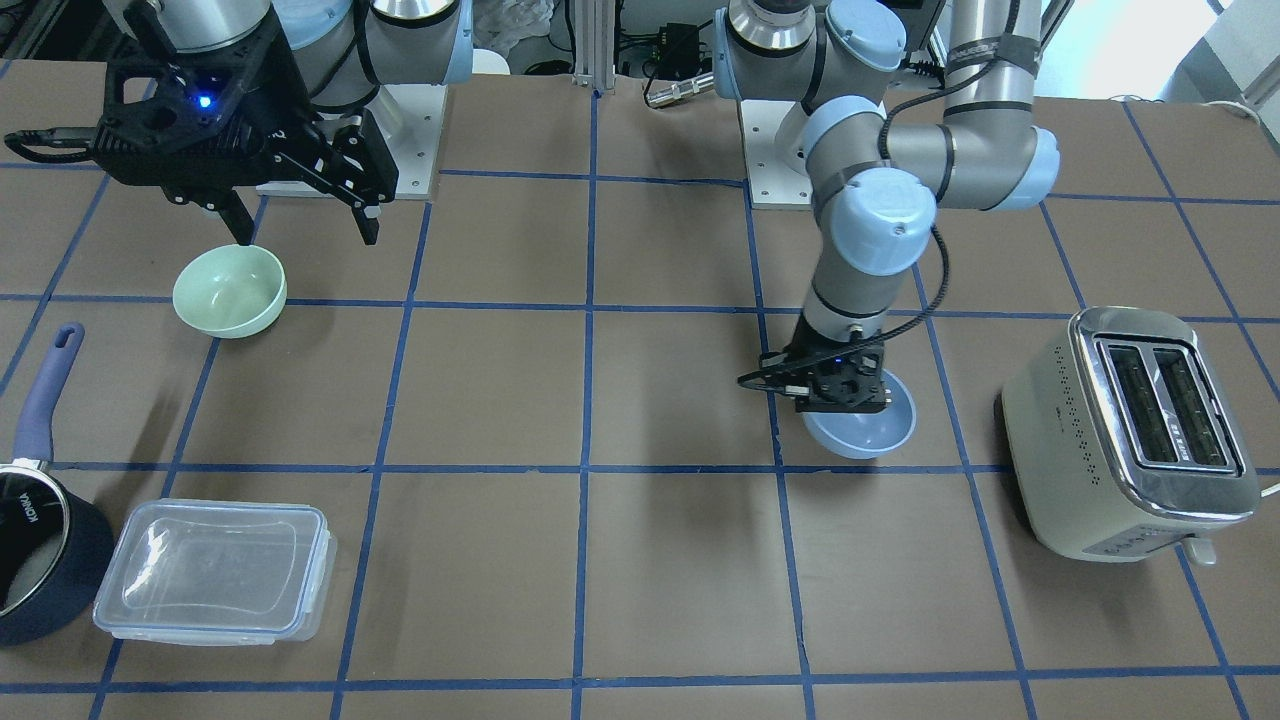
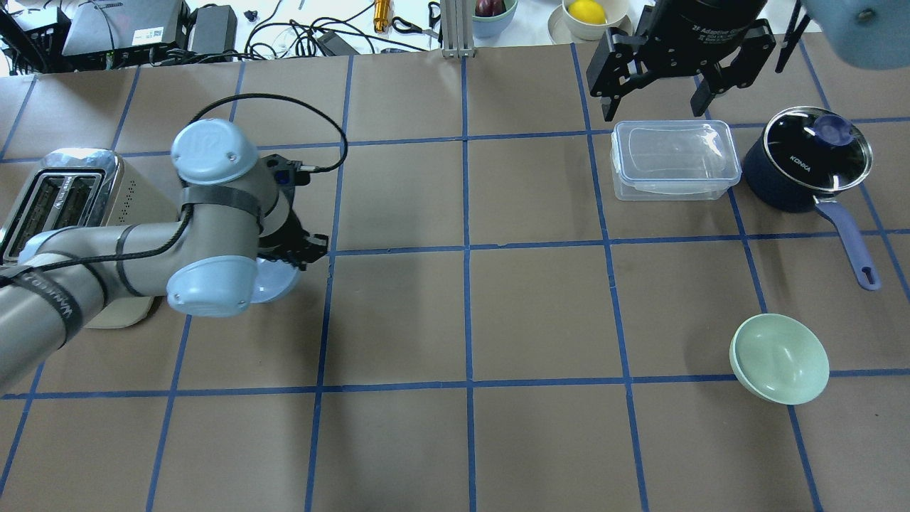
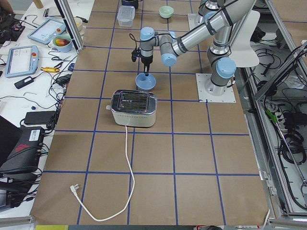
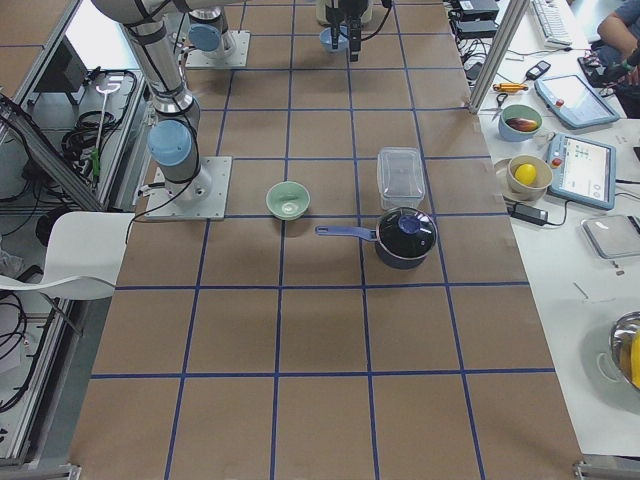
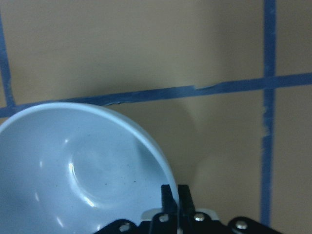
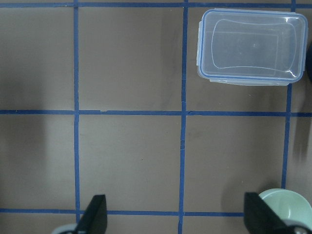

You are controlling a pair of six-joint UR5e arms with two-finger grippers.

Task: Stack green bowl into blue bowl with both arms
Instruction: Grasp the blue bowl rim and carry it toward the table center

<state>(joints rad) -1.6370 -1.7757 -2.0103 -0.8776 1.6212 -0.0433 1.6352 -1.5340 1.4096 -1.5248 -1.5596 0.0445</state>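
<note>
**Front-facing view:** The left gripper point(image 1: 840, 393) is clamping the rim of the blue bowl point(image 1: 862, 436), near a cream toaster point(image 1: 1135, 435). The right gripper point(image 1: 305, 228) is hanging above the table point(image 1: 680, 560) with its jaws spread wide. One fingertip is hanging over the far rim of the green bowl point(image 1: 230, 292), with no contact showing. The green bowl is sitting upright and empty, well apart from the blue one. A navy saucepan point(image 1: 40, 560) and a clear lidded container point(image 1: 215, 570) are lying on its operators' side.

**Overhead view:** The left arm point(image 2: 128, 256) is covering most of the blue bowl point(image 2: 281, 284). The green bowl point(image 2: 780, 359) is resting alone on the opposite half of the table.

**Left side view:** The blue bowl point(image 3: 146, 83) is hanging or sitting under the near arm's gripper, just beside the toaster point(image 3: 134, 108). Whether it is lifted, I cannot tell.

**Right side view:** The green bowl point(image 4: 288, 200) is standing near the saucepan point(image 4: 405, 235) handle.

**Left wrist view:** The fingers point(image 5: 167, 197) are squeezing the thin wall of the blue bowl point(image 5: 73, 175) between them.

**Right wrist view:** The fingers point(image 6: 92, 217) are standing far apart and gripping nothing. The green bowl point(image 6: 285, 207) is peeking in beside the other finger, and the container point(image 6: 251, 46) is lying further off.
</note>
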